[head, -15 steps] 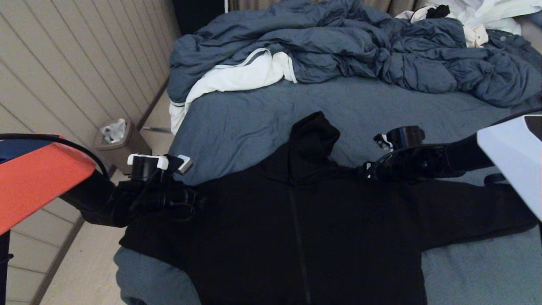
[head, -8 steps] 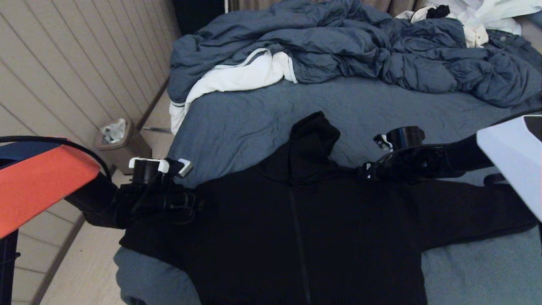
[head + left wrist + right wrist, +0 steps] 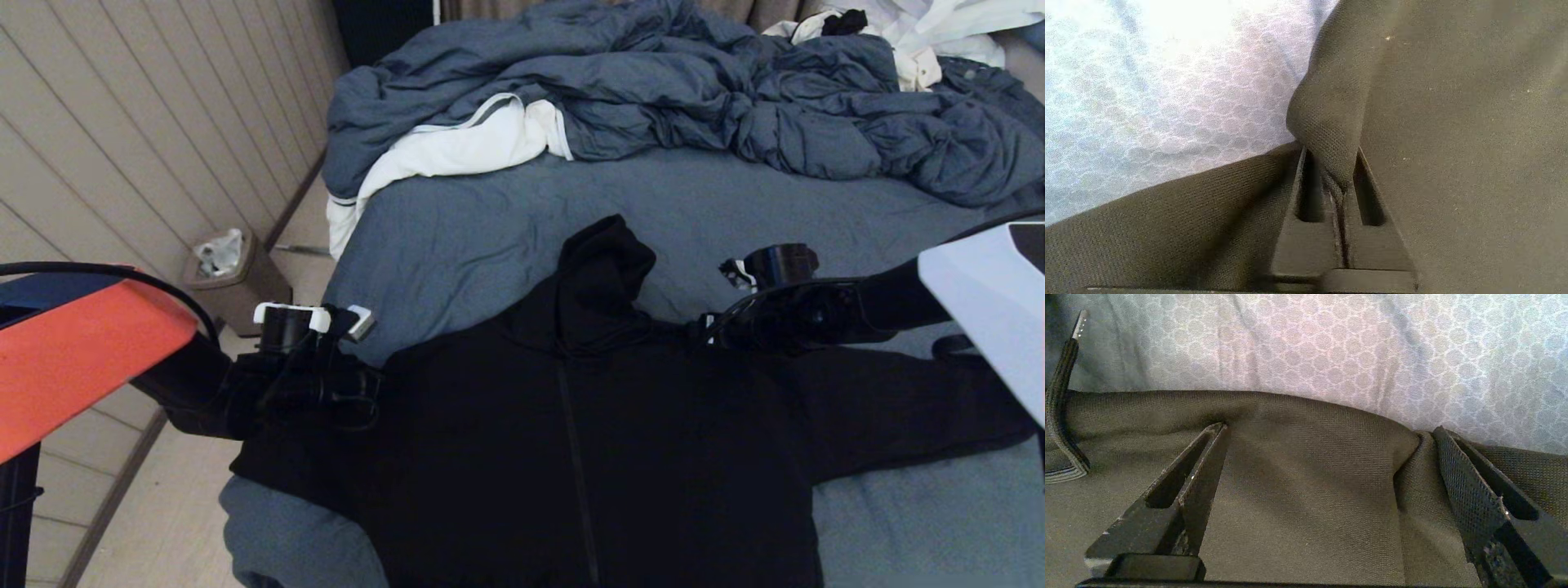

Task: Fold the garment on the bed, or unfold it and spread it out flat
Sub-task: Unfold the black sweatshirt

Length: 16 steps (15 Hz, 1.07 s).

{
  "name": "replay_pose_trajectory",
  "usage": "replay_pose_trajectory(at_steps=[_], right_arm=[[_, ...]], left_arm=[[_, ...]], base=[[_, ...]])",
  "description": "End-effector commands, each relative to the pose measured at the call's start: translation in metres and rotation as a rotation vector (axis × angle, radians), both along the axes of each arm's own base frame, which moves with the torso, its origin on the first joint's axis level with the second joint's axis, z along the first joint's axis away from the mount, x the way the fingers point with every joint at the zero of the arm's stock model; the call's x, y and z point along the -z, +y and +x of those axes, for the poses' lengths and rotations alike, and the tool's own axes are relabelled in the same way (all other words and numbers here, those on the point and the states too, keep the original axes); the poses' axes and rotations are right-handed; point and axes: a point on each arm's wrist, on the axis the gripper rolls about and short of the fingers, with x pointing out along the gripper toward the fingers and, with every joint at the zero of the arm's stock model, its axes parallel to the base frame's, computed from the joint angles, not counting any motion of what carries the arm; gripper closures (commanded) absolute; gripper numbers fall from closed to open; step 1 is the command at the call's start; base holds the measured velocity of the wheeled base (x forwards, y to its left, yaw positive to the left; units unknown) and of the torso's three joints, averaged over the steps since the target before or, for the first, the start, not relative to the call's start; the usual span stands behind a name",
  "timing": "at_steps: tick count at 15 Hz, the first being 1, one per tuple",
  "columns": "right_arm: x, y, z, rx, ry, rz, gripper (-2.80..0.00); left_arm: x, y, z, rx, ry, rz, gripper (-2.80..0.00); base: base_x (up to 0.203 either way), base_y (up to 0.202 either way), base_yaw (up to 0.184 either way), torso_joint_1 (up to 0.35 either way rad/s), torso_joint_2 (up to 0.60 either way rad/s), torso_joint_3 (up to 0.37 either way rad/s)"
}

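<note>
Only the left gripper pinches the garment; the right gripper, wide, could drag it askew.

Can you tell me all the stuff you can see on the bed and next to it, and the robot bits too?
hoodie: one, black, spread flat, zipper up, on the near part of the bed
bed: one, blue-grey sheet, filling the middle of the head view
duvet: one, blue-grey with white lining, bunched at the far end of the bed
white clothes: a pile, white, far right corner
bin: one, brown, on the floor left of the bed, something white inside
left pincer: one, black, shut on a fold of the hoodie at its left shoulder
right pincer: one, black, open, fingers pressed on the hoodie's right shoulder edge
</note>
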Motion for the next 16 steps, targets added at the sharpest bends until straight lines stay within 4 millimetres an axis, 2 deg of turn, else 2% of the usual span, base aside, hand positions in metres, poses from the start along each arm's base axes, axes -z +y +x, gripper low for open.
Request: replay_pose_trajectory(at_steps=[1,4,11,13,16], right_arm=[[0.000,0.000,0.000,-0.001,-0.001,0.001,-2.80],[0.000,0.000,0.000,-0.001,0.001,0.001,-2.80],[-0.004,-0.001,-0.002,-0.001,-0.008,-0.001,-2.80],[-0.009,-0.001,-0.002,-0.003,-0.020,0.003,-2.80],[-0.032,-0.010,-0.005,-0.041,-0.077,0.065,-2.80]], left_arm=[[-0.005,0.000,0.001,-0.004,-0.016,-0.011,0.00],[-0.010,0.000,0.000,-0.008,-0.025,-0.020,0.00],[-0.005,0.000,0.001,-0.008,-0.013,-0.017,0.00],[-0.006,-0.001,0.000,-0.007,-0.015,-0.017,0.00],[-0.006,-0.003,-0.001,-0.001,-0.015,-0.017,0.00]], base=[[0.000,0.000,0.000,0.000,0.00,0.000],[0.000,0.000,0.000,0.000,0.00,0.000],[0.000,0.000,0.000,0.000,0.00,0.000],[0.000,0.000,0.000,0.000,0.00,0.000],[0.000,0.000,0.000,0.000,0.00,0.000]])
